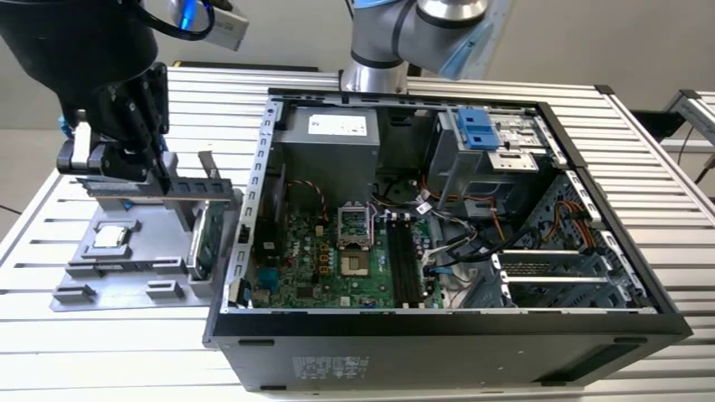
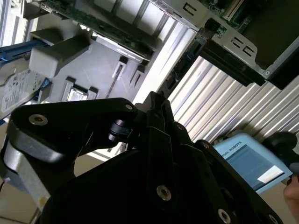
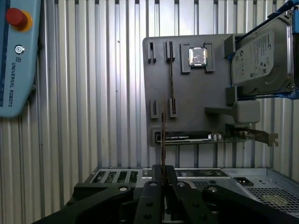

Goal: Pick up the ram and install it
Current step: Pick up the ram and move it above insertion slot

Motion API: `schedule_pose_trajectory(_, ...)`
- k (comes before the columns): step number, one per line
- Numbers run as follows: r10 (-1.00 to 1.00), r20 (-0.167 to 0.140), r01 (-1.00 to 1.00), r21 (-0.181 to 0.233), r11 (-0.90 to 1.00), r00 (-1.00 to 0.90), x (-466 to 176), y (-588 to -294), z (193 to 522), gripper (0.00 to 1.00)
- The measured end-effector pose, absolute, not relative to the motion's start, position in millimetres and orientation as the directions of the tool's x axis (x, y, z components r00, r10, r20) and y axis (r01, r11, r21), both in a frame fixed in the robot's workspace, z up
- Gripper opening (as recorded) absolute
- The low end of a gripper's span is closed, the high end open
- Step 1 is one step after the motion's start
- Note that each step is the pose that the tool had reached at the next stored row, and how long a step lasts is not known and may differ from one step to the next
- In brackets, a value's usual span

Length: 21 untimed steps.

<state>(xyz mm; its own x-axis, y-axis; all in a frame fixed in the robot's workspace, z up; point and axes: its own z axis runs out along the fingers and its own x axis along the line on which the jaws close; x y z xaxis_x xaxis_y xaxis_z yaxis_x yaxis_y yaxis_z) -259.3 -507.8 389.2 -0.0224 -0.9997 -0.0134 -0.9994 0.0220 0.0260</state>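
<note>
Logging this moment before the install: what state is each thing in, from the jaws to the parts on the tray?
gripper: jaws shut on the ram
ram: held edge-on, clear of the tray
computer case: side open
memory slots: look empty
processor: lying flat in the tray
hard drive: standing on the tray
expansion card: on edge in the tray

Lettering on the blue pendant (image 3: 18,79)

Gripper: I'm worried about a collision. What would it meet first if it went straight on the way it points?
Probably the gray tray: the gripper, jaws shut on the ram, points down at it. How far off the tray lies is unclear.
</note>
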Motion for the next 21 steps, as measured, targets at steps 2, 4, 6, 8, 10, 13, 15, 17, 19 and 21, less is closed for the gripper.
schedule_pose_trajectory(2,-1.000,-0.013,-0.999,0.026,0.022,-0.022,-257,-508,389,0.00)
schedule_pose_trajectory(4,-1.000,-0.013,-0.999,0.026,0.022,-0.022,-255,-508,389,0.00)
schedule_pose_trajectory(6,-1.000,-0.013,-0.999,0.026,0.022,-0.022,-252,-508,389,0.00)
schedule_pose_trajectory(8,-1.000,-0.013,-0.999,0.026,0.022,-0.022,-250,-508,389,0.00)
schedule_pose_trajectory(10,-1.000,-0.013,-0.999,0.026,0.022,-0.022,-247,-508,389,0.00)
schedule_pose_trajectory(13,-1.000,-0.013,-0.999,0.026,0.022,-0.022,-244,-508,389,0.00)
schedule_pose_trajectory(15,-1.000,-0.013,-0.999,0.026,0.022,-0.022,-241,-508,389,0.00)
schedule_pose_trajectory(17,-1.000,-0.013,-0.999,0.026,0.022,-0.022,-239,-508,389,0.00)
schedule_pose_trajectory(19,-1.000,-0.013,-0.999,0.026,0.022,-0.022,-237,-508,389,0.00)
schedule_pose_trajectory(21,-1.000,-0.013,-0.999,0.026,0.022,-0.022,-234,-508,389,0.00)
